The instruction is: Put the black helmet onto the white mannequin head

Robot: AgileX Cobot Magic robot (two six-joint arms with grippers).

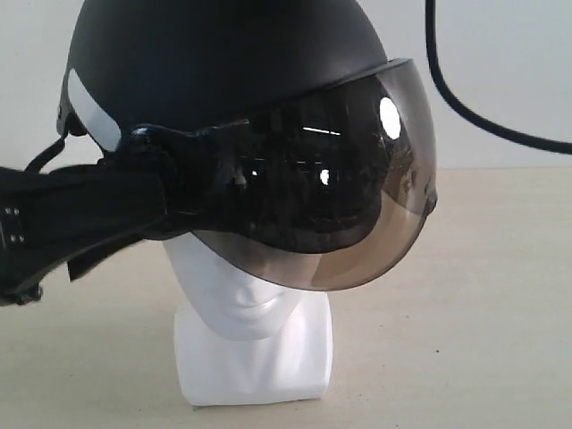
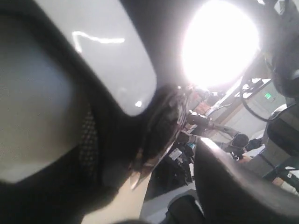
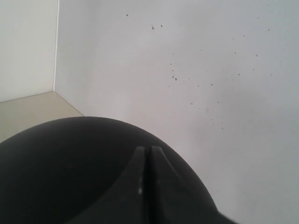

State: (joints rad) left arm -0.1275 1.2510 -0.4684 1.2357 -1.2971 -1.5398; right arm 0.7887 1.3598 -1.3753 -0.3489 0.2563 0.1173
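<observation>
Black helmet [image 1: 223, 80] over mannequin head [image 1: 255, 349], R jaws closed at crown.

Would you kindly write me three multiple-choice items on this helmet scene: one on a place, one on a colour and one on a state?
1. Where is the matte black open-face helmet?
A. Lying on the table beside the head
B. Over the top of the glossy white mannequin head
C. On the table behind the head

2. What colour is the helmet's curved visor?
A. Smoky brown-grey
B. Clear blue
C. Bright yellow

3. How do the fingers of the right gripper stand?
A. Spread wide
B. Closed together
C. Clamped around the visor

Answers: 1 B, the white face shows just below the helmet; 2 A, the tint is smoky; 3 B, only a thin slit parts them above the dome.
</observation>
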